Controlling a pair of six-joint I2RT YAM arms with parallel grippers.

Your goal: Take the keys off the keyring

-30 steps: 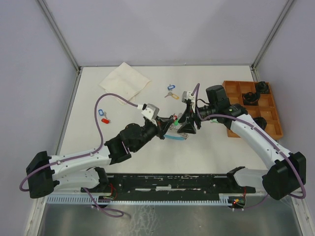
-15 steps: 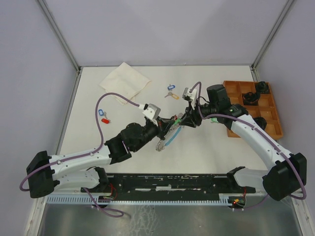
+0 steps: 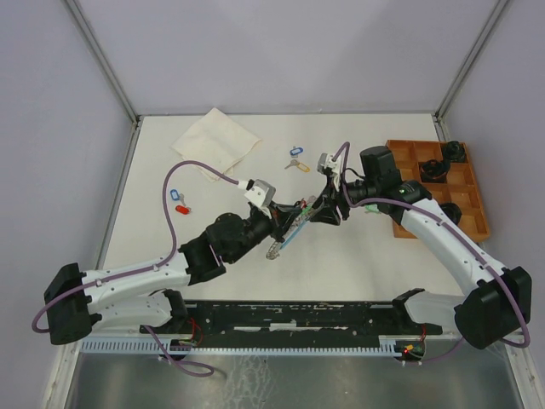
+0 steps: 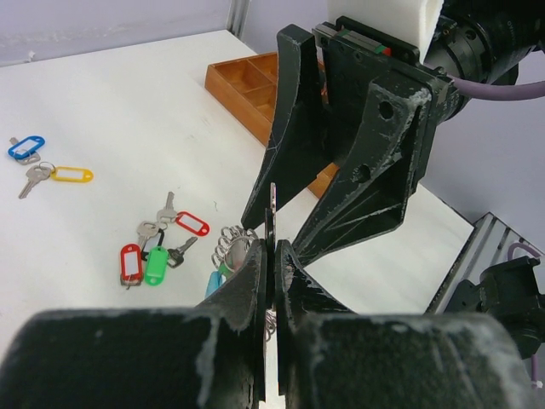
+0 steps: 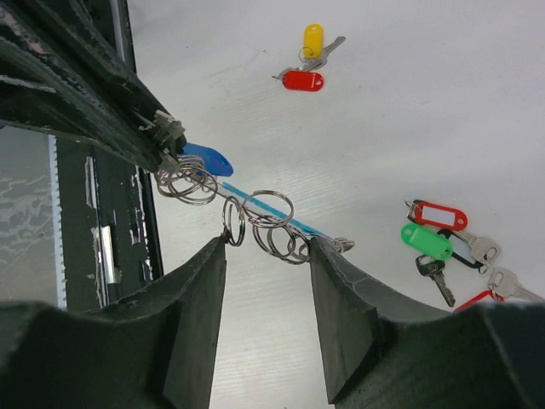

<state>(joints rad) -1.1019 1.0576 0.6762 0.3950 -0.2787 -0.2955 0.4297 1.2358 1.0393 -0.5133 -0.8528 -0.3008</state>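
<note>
Above mid-desk [image 3: 383, 149], the left fingers [image 4: 243, 285] are clamped on what looks like one end of the keyring [image 5: 249, 198]. Its length stretches crosswise just past the half-spread, empty right fingers [image 5: 197, 298], which are nearer the tagged keys [image 5: 430, 241].

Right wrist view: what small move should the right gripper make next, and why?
Probably close the right gripper on the nearest of the split rings. Its jaws stand open on either side of those rings, which are threaded on the keyring. The left gripper clamps that keyring's other end, so it looks steadied for a pull.
</note>
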